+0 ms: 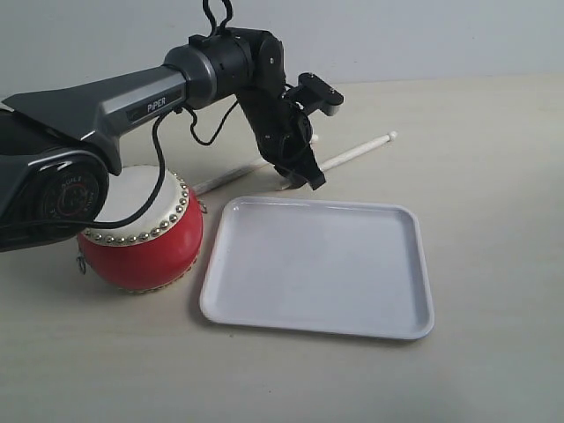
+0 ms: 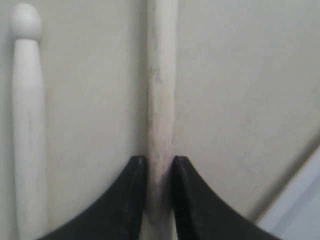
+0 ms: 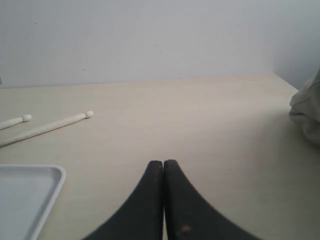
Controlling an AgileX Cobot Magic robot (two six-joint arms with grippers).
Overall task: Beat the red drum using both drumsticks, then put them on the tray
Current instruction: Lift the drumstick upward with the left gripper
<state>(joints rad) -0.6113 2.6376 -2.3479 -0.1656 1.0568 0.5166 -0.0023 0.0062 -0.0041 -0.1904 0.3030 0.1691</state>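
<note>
The red drum (image 1: 145, 242) with its cream skin stands at the left, partly behind my left arm. The white tray (image 1: 317, 264) lies to its right. Two pale drumsticks lie on the table behind the tray. My left gripper (image 1: 301, 176) (image 2: 160, 160) is shut on the nearer drumstick (image 1: 357, 152) (image 2: 161, 100), one black finger on each side of its shaft. The other drumstick (image 1: 227, 179) (image 2: 27, 130) lies alongside, part of its shaft hidden by the gripper in the exterior view. My right gripper (image 3: 163, 163) is shut and holds nothing; it does not show in the exterior view.
The right wrist view shows both drumsticks (image 3: 47, 127), a corner of the tray (image 3: 35, 192), a pale wall behind the table and a bunched greyish cloth (image 3: 307, 107) at the table's side. A tray corner (image 2: 300, 210) lies close beside the left gripper.
</note>
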